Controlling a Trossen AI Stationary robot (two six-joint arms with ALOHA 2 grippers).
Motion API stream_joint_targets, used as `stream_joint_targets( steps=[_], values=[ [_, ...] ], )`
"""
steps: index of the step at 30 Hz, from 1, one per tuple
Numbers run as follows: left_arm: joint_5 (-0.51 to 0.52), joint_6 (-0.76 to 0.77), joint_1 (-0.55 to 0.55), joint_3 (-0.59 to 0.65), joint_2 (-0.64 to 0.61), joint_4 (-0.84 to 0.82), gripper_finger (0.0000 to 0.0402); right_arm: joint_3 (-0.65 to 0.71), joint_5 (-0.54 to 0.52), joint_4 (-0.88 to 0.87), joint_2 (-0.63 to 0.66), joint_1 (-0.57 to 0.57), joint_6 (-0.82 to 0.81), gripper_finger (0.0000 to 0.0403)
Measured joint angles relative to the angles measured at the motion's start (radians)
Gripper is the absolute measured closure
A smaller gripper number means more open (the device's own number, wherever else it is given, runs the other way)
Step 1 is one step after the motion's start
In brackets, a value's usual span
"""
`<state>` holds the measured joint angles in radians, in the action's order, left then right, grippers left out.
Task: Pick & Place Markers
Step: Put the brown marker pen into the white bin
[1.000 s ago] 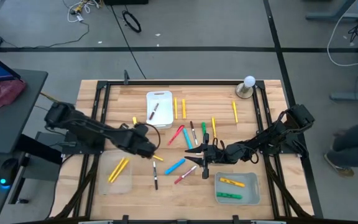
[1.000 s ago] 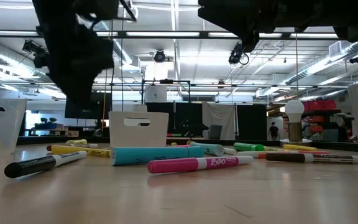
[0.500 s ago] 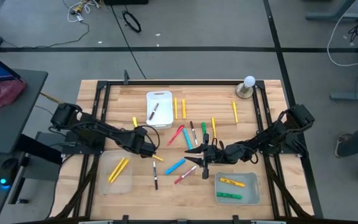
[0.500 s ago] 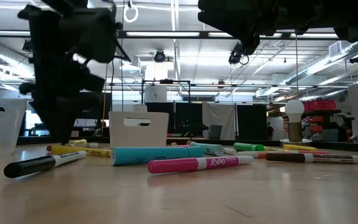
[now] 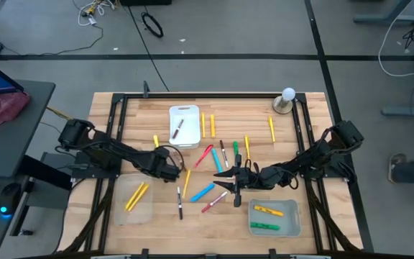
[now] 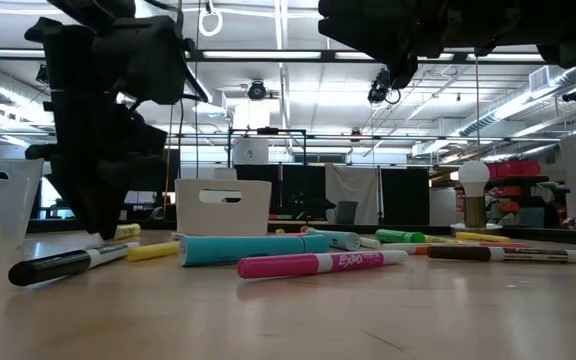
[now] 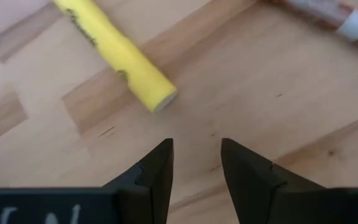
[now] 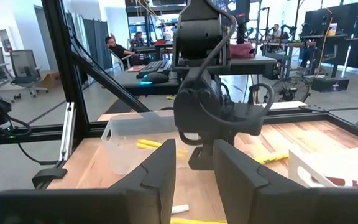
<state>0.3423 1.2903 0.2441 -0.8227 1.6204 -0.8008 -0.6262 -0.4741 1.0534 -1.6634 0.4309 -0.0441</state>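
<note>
Likely light, stiff, smooth: yellow marker [image 7: 114, 55] lies on wood surface [image 7: 278, 93] just beyond left hand [image 7: 196, 163], fingers slightly parted, empty. Pinch mid-barrel; may roll. Right hand [image 5: 232, 180] nearby, parted, empty.

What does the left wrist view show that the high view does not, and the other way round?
Only the left wrist view shows the left gripper from close: its fingers are apart with nothing between them, just short of the blunt end of a yellow marker lying on the wooden table.

Only the high view shows the whole layout: the right gripper among the scattered markers, the grey rectangular plastic tray holding yellow and green markers, and the white tray.

Both show the left gripper, the yellow marker and the table.
</note>
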Motion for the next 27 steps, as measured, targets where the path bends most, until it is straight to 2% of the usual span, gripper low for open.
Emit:
stream_joint_targets(
  steps=[7, 10, 17, 24, 27],
  values=[
    [0.051, -0.001, 0.046, -0.01, -0.073, 0.021, 0.026, 0.0, 0.0, -0.006, 0.0, -0.003, 0.0, 0.0294],
    [0.078, -0.082, 0.072, -0.01, -0.093, 0.089, 0.0259, 0.0, 0.0, -0.012, 0.0, -0.005, -0.001, 0.0294],
    [0.079, -0.521, 0.076, -0.01, -0.095, 0.326, 0.0259, 0.0, 0.0, -0.007, 0.0, -0.008, -0.001, 0.0294],
    [0.024, -0.988, -0.013, -0.01, -0.078, 0.47, 0.0259, 0.0, 0.0, -0.007, 0.0, -0.02, -0.026, 0.0294],
    [0.004, -1.131, -0.055, -0.011, -0.05, 0.508, 0.0259, 0.0, 0.0, -0.007, 0.0, -0.022, -0.028, 0.0294]
  ],
)
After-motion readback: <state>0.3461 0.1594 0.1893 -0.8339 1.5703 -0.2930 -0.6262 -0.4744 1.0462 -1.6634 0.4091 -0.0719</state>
